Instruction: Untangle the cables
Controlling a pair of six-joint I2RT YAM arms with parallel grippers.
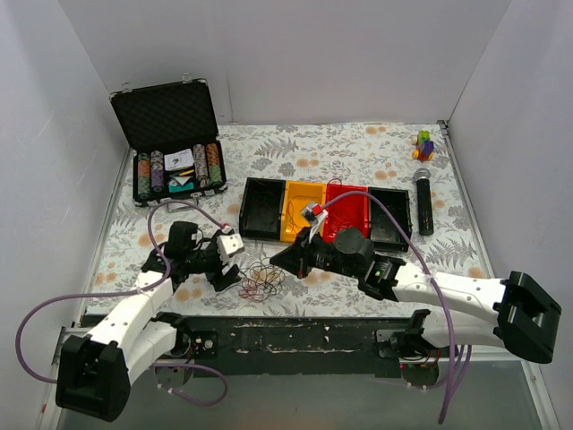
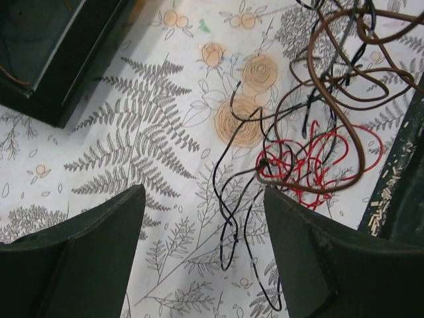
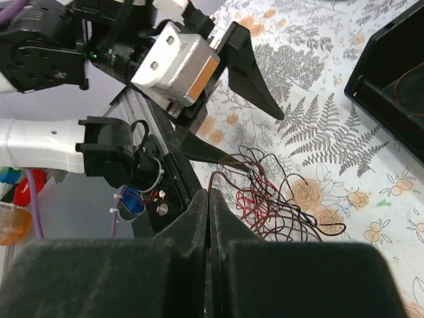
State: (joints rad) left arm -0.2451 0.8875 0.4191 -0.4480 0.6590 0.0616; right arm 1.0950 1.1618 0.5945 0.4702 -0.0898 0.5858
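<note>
The cables (image 1: 260,281) lie in a loose tangle of thin red, brown and black wires on the floral cloth near the front edge, between both grippers. In the left wrist view the red wires (image 2: 311,162) sit under a brown loop (image 2: 334,99), and a black wire (image 2: 232,222) trails between my open fingers. My left gripper (image 2: 202,199) is open and empty, low over the tangle's left side (image 1: 228,273). My right gripper (image 3: 209,195) is shut on a brown wire (image 3: 213,177) that arcs from its tip into the tangle (image 3: 278,205). It also shows in the top view (image 1: 279,260).
A row of black, yellow and red trays (image 1: 300,210) stands just behind the tangle. An open poker chip case (image 1: 170,143) is at the back left. A microphone (image 1: 423,202) and a small toy (image 1: 424,143) are at the right. The black front rail (image 1: 295,327) runs close below.
</note>
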